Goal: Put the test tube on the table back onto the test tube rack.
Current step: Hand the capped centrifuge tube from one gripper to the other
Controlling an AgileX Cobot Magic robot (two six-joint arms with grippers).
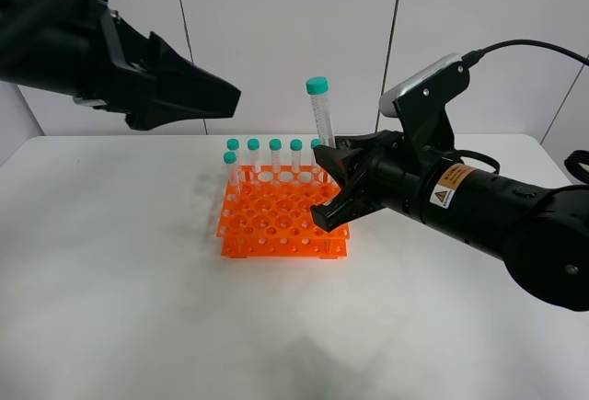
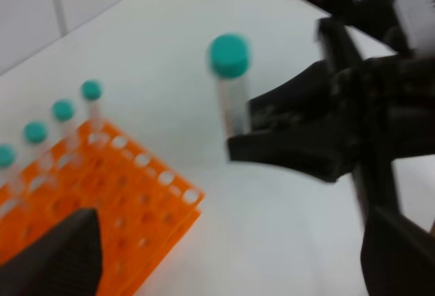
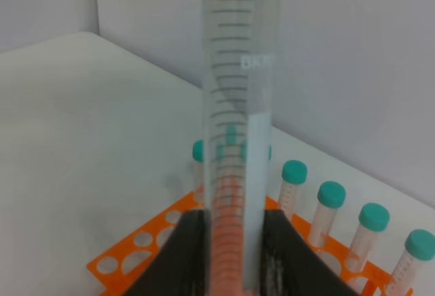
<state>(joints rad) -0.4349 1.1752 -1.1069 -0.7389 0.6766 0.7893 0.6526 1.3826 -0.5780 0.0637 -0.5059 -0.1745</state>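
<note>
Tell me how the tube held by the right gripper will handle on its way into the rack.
The test tube looks like smooth clear plastic: probably stiff, but it could slip in the right gripper. No liquid shows inside, so it is likely light. Gripped near its lower end, it may tilt if it bumps the rack.

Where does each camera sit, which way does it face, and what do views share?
Exterior high: mounted high, facing down over the table at the test tube rack; shows both arms, left gripper raised, right gripper holding the test tube.
Left wrist: on the left arm, looking down past its fingertips at rack and right gripper.
Right wrist: on the right arm, looking along its fingers at the held tube.
Shared: all three show the held tube and rack.
</note>
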